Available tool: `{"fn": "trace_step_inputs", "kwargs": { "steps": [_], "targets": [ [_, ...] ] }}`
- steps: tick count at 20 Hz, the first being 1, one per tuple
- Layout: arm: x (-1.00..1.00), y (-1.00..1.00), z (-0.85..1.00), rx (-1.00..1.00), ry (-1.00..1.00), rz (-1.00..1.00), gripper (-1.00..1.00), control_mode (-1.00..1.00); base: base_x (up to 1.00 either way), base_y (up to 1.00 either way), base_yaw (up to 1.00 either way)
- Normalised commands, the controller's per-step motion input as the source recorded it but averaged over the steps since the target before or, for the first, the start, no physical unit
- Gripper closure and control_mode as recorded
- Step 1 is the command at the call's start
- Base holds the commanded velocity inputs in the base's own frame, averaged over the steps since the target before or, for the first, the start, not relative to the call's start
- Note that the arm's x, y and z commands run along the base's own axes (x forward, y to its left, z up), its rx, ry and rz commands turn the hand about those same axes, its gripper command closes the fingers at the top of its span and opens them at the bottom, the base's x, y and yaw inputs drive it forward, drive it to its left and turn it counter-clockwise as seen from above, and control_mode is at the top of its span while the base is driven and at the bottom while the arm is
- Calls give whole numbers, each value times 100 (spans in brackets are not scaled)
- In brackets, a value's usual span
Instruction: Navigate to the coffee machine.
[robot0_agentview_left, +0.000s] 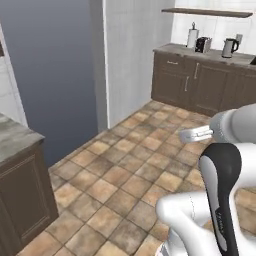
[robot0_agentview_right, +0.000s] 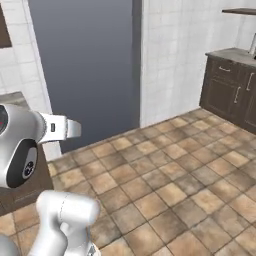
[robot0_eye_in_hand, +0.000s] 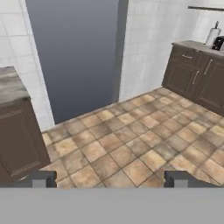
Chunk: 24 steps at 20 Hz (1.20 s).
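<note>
Cannot tell if the dark boxy appliance (robot0_agentview_left: 202, 44) on the far counter (robot0_agentview_left: 175, 50) is the coffee machine.

Floor (robot0_agentview_left: 125, 170): matt terracotta tiles, mottled, dark grout. Cabinets (robot0_agentview_left: 200, 82), upper right of frame: dark wood, panelled, slim metal handles. Countertop (robot0_agentview_left: 12, 135), left edge: speckled stone. Kettle (robot0_agentview_left: 229, 47): shiny steel. Wall (robot0_agentview_left: 135, 45): smooth white tiles.

One kettle (robot0_agentview_left: 230, 47), one toaster (robot0_agentview_left: 202, 44), one paper-towel roll (robot0_agentview_left: 192, 36).
</note>
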Motion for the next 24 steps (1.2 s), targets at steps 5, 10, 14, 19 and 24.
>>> {"fn": "trace_step_inputs", "kwargs": {
  "steps": [5,10,14,19,24],
  "targets": [
    [0,0,0,0,0,0,-100,100,25,-26,-82],
    [0,0,0,0,0,0,-100,100,90,5,-65],
    [0,0,0,0,0,0,-100,100,100,16,-53],
    [0,0,0,0,0,0,-100,100,100,22,-40],
    [0,0,0,0,0,0,-100,100,100,-2,-44]
  ]
}}
